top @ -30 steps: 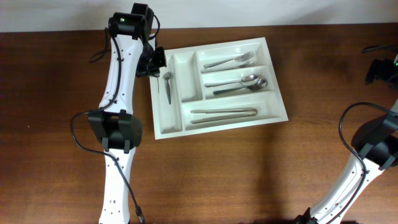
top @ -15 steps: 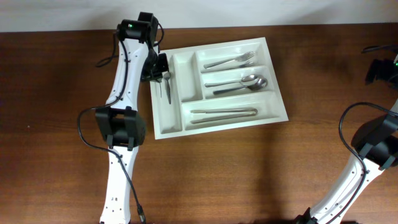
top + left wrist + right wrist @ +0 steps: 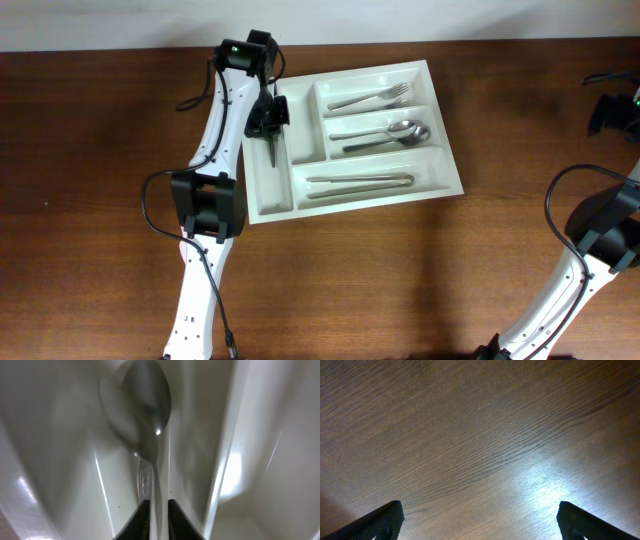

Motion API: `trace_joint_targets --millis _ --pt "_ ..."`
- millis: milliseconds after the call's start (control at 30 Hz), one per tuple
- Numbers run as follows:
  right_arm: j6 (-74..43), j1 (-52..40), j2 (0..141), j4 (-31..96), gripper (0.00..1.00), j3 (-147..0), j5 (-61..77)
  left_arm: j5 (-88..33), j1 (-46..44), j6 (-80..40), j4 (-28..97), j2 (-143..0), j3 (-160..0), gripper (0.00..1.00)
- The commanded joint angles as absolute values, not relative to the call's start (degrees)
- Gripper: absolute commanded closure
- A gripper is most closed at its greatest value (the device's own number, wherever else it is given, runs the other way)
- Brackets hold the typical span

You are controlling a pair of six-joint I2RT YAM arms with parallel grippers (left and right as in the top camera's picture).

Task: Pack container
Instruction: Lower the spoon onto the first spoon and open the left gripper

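Container [image 3: 350, 204] holds cutlery [image 3: 390, 132]; left gripper [image 3: 157, 510] releases spoon [image 3: 147, 415] in narrow slot [image 3: 262, 185]; right gripper [image 3: 480, 515] spread, empty.

The spoon [image 3: 147, 415] just released by my left gripper [image 3: 156, 505] is shiny metal, smooth like a mirror, with a bright spot of light on it. All around that gripper, the container [image 3: 235, 435] is white plastic, smooth and a bit glossy. Under my right gripper [image 3: 480, 515], the table [image 3: 480, 435] is brown wood with fine wavy lines and a soft shine. Its fingers [image 3: 385, 520] look black and matt.
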State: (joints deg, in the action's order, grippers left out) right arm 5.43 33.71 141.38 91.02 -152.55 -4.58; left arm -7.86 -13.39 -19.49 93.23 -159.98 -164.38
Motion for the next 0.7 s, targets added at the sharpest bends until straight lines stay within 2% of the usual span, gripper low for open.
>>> trace_joint_targets --millis 0,267,433,533,667 --pt "5.8 33.8 141.2 91.0 0.01 -152.1 -4.3 -7.2 -13.3 -19.7 93.1 -160.3 -165.1 0.82" --pt "5.8 33.8 141.2 91.0 0.01 -152.1 -4.3 -5.7 -13.1 -17.1 92.2 -160.3 -165.2 0.77" --pt "5.8 33.8 141.2 91.0 0.01 -152.1 -4.3 -5.7 -12.3 -13.3 94.8 -159.6 -169.6 0.58" --pt "5.8 33.8 141.2 91.0 0.01 -152.1 -4.3 -5.7 -11.2 -13.1 96.2 -158.3 -174.4 0.38" --pt "5.8 33.8 141.2 91.0 0.01 -152.1 -4.3 -5.7 -9.0 -13.1 96.7 -154.9 -179.9 0.18"
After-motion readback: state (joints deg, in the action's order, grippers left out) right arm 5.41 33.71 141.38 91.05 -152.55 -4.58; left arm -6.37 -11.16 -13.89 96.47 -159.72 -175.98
